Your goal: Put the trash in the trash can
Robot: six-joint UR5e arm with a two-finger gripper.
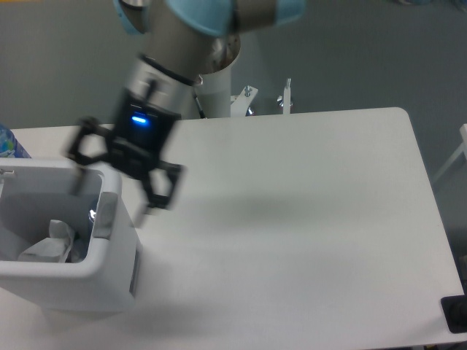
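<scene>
The white boxy trash can [80,288] stands at the table's front left, with its grey handle panel [107,216] on the right rim. Pale crumpled trash [52,240] lies inside it at the bottom; I cannot tell the bottle from the wrapper there. My gripper [113,193] hangs over the can's right rim, tilted. It is open and empty, with one finger [77,181] over the can's opening and the other finger [152,200] outside the can, over the table.
A bluish patterned object [9,142] shows at the left edge behind the can, cut off by the frame. The white table [306,233] stretches to the right. The arm's base post [217,87] stands at the back edge. A dark object [456,313] sits at the front right corner.
</scene>
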